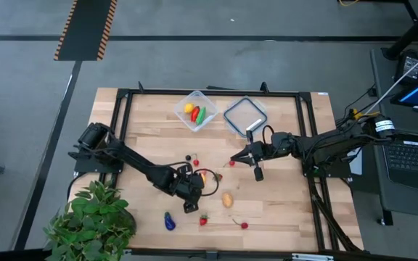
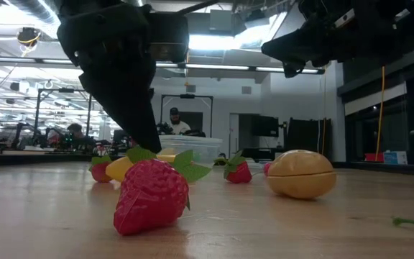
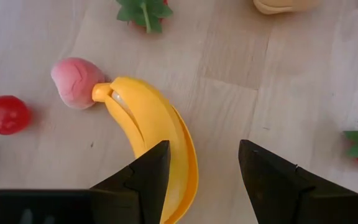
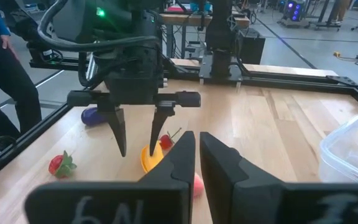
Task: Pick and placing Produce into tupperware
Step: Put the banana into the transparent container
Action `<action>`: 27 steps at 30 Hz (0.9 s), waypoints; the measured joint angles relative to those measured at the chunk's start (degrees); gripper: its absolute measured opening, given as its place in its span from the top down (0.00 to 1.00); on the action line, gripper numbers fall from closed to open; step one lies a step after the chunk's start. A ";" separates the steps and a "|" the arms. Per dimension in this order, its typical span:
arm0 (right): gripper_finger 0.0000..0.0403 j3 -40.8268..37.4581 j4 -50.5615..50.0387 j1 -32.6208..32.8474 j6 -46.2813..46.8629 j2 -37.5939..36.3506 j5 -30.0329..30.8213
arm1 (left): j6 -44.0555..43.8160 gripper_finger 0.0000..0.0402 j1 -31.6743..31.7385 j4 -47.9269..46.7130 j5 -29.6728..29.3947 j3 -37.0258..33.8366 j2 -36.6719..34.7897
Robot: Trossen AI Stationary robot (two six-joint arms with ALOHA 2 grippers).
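Left claw (image 4: 138, 134), spread, hangs just above the table with its dark, wedge-shaped fingers (image 3: 143, 180) straddling the end of a glossy yellow banana (image 3: 151, 130); one finger overlaps the banana's edge, and no grip shows. Right claw (image 4: 197, 155) hovers near it, over the table's middle, its blunt black fingers pressed together and empty.

A matte pink piece (image 3: 74, 82) touches the banana's stem end, and a smooth red ball (image 3: 5, 114) lies apart from it. A faceted red strawberry (image 2: 152, 196) with flat green leaves lies closest to the low camera, beside a rounded tan, potato-like piece (image 2: 300, 174). A purple piece (image 1: 169, 221) and a few small red berries lie near the front edge.

The tub (image 1: 197, 110), clear, square and round-cornered, stands toward the back edge with yellow, red and green pieces inside. Its flat lid (image 1: 244, 116) lies just beside it.

The table (image 1: 144, 138) is pale, jointed wood planks in a black metal frame. A leafy plant (image 1: 93, 221) stands at one front corner. The floor is grey, with a striped hazard mat. Beyond are ceiling strip lights, workbenches and a seated person (image 2: 176, 124). Handwriting on the right wrist mount is unreadable.
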 joint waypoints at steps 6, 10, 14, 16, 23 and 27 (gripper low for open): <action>0.93 0.00 -0.28 0.00 0.03 0.00 0.00 | 0.29 0.54 0.10 -0.61 0.02 0.12 -0.04; 0.93 0.00 -0.77 0.00 0.00 0.00 0.00 | 2.05 0.54 -0.93 -1.43 0.49 2.10 0.09; 0.93 0.00 -0.98 0.00 0.00 0.00 0.00 | 3.63 0.54 -1.62 -3.63 -0.57 5.52 0.07; 0.93 0.00 -0.98 0.00 0.00 0.00 0.00 | 4.31 0.54 -1.58 -4.48 -0.79 6.68 0.07; 0.93 0.00 -0.94 0.00 0.21 0.00 0.00 | 4.36 0.54 -1.62 -0.68 0.04 6.97 0.02; 0.93 0.00 -1.05 0.00 0.26 0.00 -0.91 | 4.35 0.54 -1.42 -1.29 -0.69 6.95 0.00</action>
